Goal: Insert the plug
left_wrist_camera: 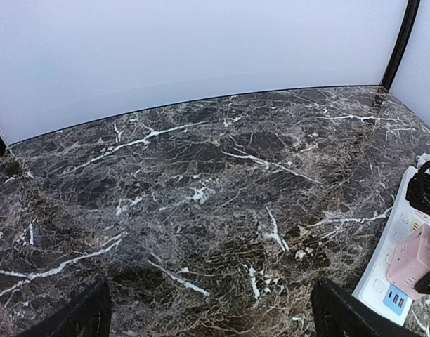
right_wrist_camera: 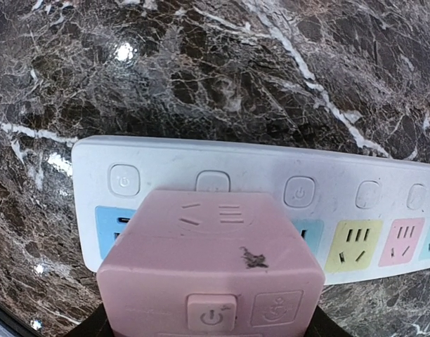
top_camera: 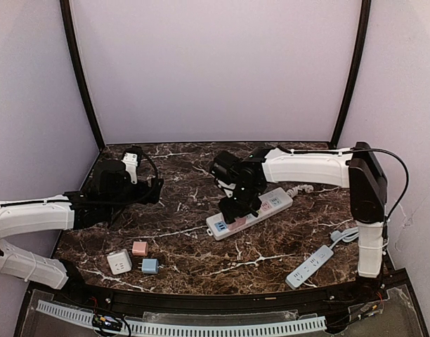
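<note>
A pink cube plug [right_wrist_camera: 211, 274] is between my right gripper's fingers [right_wrist_camera: 211, 324], which are opening. It sits just right of the blue sockets at the left end of the white power strip [right_wrist_camera: 271, 175]; its prongs are hidden. From above, the right gripper [top_camera: 236, 213] stands over the near-left end of the strip [top_camera: 271, 201] with the plug [top_camera: 238, 223] under it. The plug [left_wrist_camera: 414, 258] and strip [left_wrist_camera: 383, 288] also show at the right edge of the left wrist view. My left gripper [top_camera: 155, 189] is open and empty over bare marble [left_wrist_camera: 211, 319].
A white adapter [top_camera: 119, 261], a small pink one [top_camera: 139, 248] and a blue one [top_camera: 150, 266] lie near the front left. A second white power strip [top_camera: 310, 267] lies at the front right with its cable. Curtain walls close in the table.
</note>
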Motion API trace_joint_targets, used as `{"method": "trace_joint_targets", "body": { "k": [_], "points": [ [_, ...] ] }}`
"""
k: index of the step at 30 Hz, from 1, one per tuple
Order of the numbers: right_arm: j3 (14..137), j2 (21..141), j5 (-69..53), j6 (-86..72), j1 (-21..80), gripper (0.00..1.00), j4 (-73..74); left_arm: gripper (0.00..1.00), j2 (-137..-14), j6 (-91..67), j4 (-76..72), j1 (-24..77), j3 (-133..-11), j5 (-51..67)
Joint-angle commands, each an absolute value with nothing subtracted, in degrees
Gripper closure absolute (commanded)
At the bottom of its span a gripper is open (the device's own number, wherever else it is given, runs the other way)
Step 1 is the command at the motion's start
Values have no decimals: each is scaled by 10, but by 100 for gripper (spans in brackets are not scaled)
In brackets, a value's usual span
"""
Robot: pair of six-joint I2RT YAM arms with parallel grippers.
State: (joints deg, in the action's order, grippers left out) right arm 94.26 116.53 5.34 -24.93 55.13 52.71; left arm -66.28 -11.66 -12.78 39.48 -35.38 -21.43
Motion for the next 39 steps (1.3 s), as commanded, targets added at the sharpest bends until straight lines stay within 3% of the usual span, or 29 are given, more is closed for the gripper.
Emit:
{"method": "trace_joint_targets", "body": {
  "k": [1,7,16,27,39],
  "points": [
    [942,1169,29,-239,559,32,460,1,-656,-142,-80,392,-352,-201],
    [906,1087,39,-244,560,2,421,2,-618,-206,-38,395,-325,-161],
    [793,941,91,-274,596,1,335,6,-556,-305,88,430,-305,-211],
    [534,732,125,-311,623,1,184,6,-530,-426,215,451,-317,-159],
    [426,641,124,-304,623,1,126,11,-660,-458,273,452,-314,-82]
  ]
}}
